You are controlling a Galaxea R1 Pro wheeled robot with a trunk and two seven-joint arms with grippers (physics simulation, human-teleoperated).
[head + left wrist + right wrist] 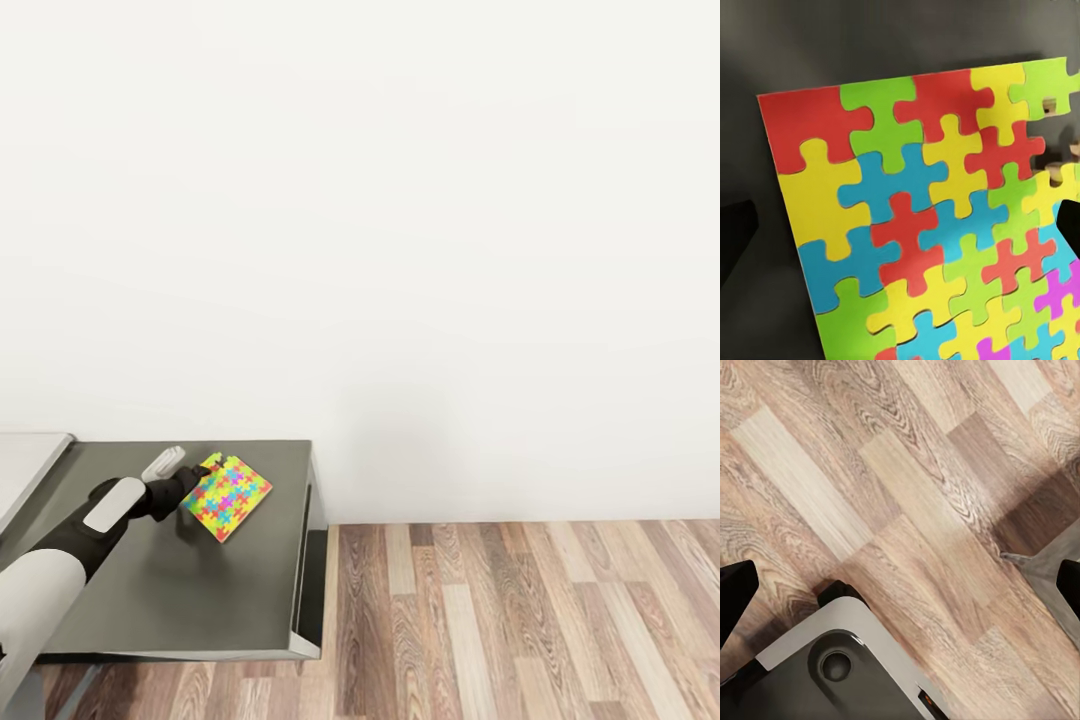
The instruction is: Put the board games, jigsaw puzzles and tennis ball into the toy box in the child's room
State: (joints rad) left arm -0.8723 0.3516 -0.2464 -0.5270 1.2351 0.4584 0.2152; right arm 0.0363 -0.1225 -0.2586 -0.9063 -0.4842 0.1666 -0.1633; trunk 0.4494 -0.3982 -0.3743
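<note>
A jigsaw puzzle (231, 497) of bright interlocking pieces lies on the dark-grey section of the table (200, 590), near the back wall. Its edge of pieces is uneven on the wall side. My left gripper (203, 478) reaches in at the puzzle's left corner. In the left wrist view the puzzle (915, 225) is seen face-on and very close, and the gripper (900, 221) is open, with one dark fingertip (1069, 219) over the board's edge. My right gripper (900, 585) hangs open over the wood floor, holding nothing.
The light-grey desk top (25, 460) adjoins the dark section at far left. The table's right edge (310, 560) drops to wood-plank floor (520, 620). A white wall rises behind. In the right wrist view the robot's own base (832, 667) lies below the gripper.
</note>
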